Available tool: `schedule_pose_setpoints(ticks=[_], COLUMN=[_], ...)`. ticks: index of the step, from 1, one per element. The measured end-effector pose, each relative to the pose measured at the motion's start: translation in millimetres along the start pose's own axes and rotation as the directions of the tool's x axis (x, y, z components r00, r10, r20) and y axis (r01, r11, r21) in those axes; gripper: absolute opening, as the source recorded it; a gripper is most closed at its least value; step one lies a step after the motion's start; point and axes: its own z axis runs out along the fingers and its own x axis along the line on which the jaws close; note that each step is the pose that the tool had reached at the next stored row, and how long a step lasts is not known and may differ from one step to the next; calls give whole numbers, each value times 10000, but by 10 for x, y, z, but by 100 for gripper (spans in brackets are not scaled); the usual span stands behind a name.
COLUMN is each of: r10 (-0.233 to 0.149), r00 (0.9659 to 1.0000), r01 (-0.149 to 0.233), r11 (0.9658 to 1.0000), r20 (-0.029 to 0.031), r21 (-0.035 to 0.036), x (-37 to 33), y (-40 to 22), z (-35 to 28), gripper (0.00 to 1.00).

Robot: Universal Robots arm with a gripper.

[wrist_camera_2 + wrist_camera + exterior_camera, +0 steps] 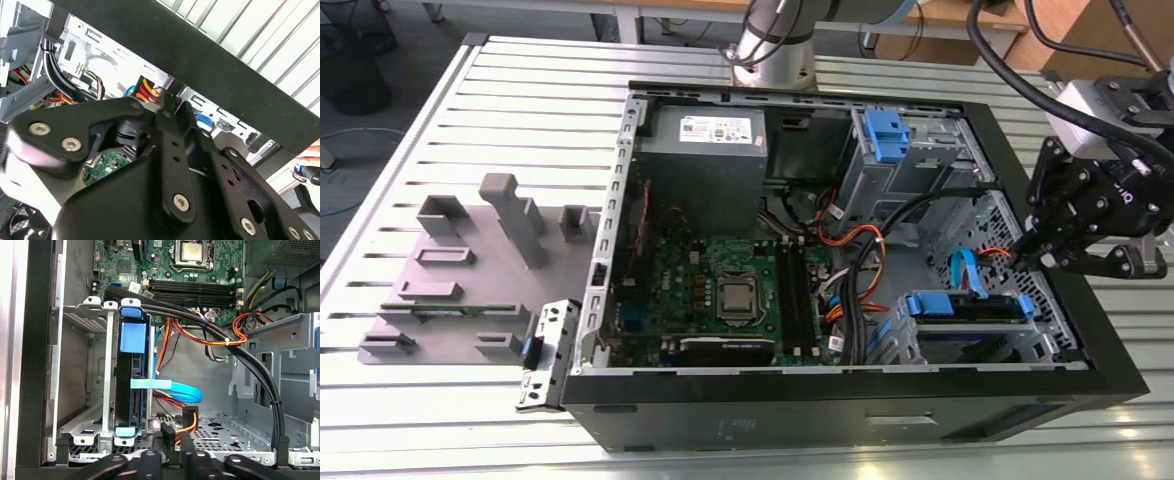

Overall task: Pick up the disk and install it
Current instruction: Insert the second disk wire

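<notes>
The disk (963, 305) sits edge-up in its blue carrier inside the lower drive cage, at the case's front corner on the exterior view's right. In the first wrist view the disk (131, 385) stands in the cage slot between metal rails, with a blue tab at one end and a light blue flat cable (170, 387) beside it. My black gripper (1042, 257) hovers over the case's wall on the exterior view's right, just above and beyond the disk, apart from it. Parts of the gripper (170, 462) show along the edge of the first wrist view.
The open black case (854, 385) lies on a slatted table. Inside it are a green motherboard (720, 285), a grey power supply (707, 135), an upper cage with a blue bracket (886, 135), and thick black cables (250, 365) crossing the bay. A grey fixture plate (447, 285) lies on the exterior view's left.
</notes>
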Motion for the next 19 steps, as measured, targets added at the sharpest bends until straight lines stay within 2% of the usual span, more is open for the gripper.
schedule_pose_setpoints(ticks=[1,3,11,19], r10=[0,1,-1,-2], r00=[10000,10000,10000,10000], r01=[0,-1,1,2], r11=[10000,10000,10000,10000], r20=[-1,-3,0,-2], r21=[0,-1,1,38], x=[0,0,-1,1], y=[0,0,5,109], z=[0,-1,1,4], gripper=[29,18,17,17])
